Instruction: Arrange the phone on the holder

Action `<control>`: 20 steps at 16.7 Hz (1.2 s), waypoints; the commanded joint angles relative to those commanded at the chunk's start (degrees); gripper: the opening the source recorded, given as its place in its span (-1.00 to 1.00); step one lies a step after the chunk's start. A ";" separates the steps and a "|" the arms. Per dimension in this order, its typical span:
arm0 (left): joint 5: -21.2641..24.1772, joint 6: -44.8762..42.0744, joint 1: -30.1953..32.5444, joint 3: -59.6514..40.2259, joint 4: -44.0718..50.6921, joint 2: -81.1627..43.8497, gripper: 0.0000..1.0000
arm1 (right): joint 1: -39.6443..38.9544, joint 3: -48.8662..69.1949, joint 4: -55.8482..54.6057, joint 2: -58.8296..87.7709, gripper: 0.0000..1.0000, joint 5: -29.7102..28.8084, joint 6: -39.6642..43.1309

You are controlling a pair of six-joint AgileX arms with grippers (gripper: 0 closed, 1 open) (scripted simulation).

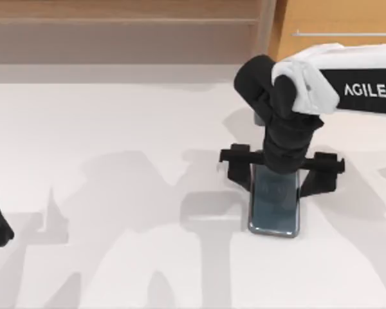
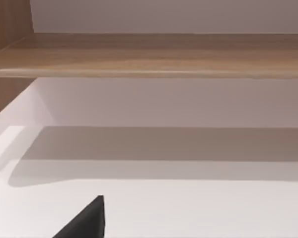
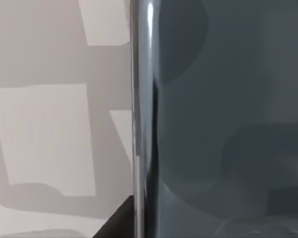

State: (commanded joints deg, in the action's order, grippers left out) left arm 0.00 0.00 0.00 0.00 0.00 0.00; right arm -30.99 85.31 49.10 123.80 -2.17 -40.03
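Right of centre, the right hand covers the phone's far end.

White table, matte, spans most of top view from 3 o'clock to 9 o'clock; soft grey shadows cross it toward 6 o'clock. Wooden shelf runs along table's far edge at 12 o'clock. Wooden cabinet panel with thin metal handle stands at 1 o'clock.
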 joint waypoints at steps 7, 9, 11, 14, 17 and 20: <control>0.00 0.00 0.00 0.00 0.00 0.00 1.00 | 0.02 2.12 3.83 -1.69 -1.00 0.02 0.04; 0.00 0.00 0.00 0.00 0.00 0.00 1.00 | 0.02 2.14 3.86 -1.71 -1.00 0.02 0.04; 0.00 0.00 0.00 0.00 0.00 0.00 1.00 | 0.01 2.00 3.72 -1.44 -1.00 0.03 -0.05; 0.00 0.00 0.00 0.00 0.00 0.00 1.00 | 2.87 3.24 2.17 -4.10 -1.00 1.90 2.80; 0.00 0.00 0.00 0.00 0.00 0.00 1.00 | 10.92 2.68 -2.43 -10.12 -1.00 5.37 10.60; 0.00 0.00 0.00 0.00 0.00 0.00 1.00 | 20.94 1.00 -7.98 -18.43 -1.00 9.29 19.97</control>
State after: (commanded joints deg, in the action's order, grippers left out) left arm 0.00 0.00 0.00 0.00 0.00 0.00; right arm -10.05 86.31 41.12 105.37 7.11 -20.06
